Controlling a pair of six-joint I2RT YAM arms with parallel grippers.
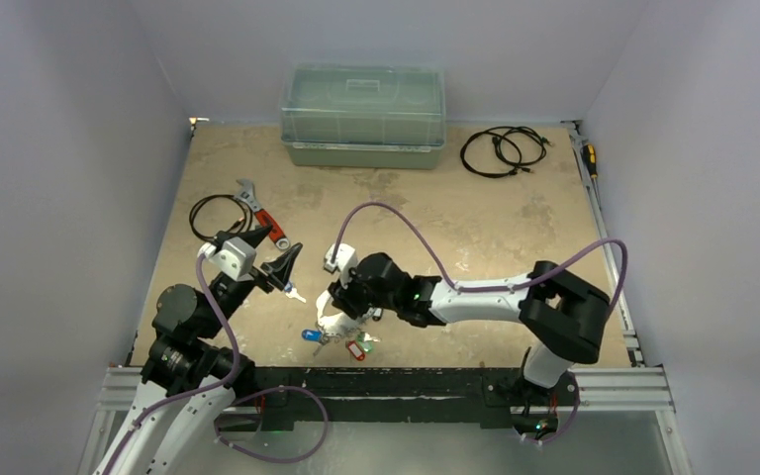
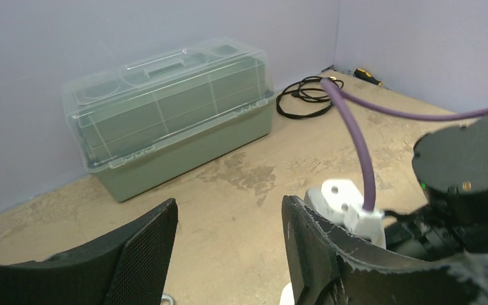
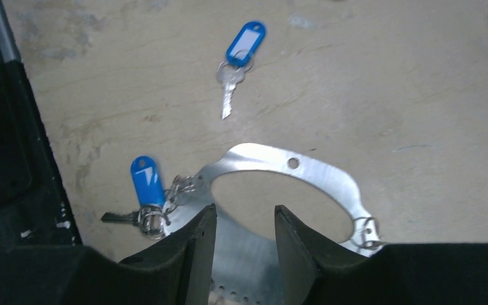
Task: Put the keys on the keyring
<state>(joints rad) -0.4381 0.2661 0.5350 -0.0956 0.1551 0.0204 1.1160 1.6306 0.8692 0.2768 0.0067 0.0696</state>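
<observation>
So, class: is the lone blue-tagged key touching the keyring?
Apart. The right wrist view shows bare table between the lone key and the keyring.

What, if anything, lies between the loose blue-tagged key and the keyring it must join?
Nothing visible. The loose blue-tagged key lies apart from the keyring, beyond its far edge in the right wrist view.

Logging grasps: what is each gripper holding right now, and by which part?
Nothing is held. The right gripper is open over the near band of the keyring; the left gripper is open, its gap empty.
</observation>
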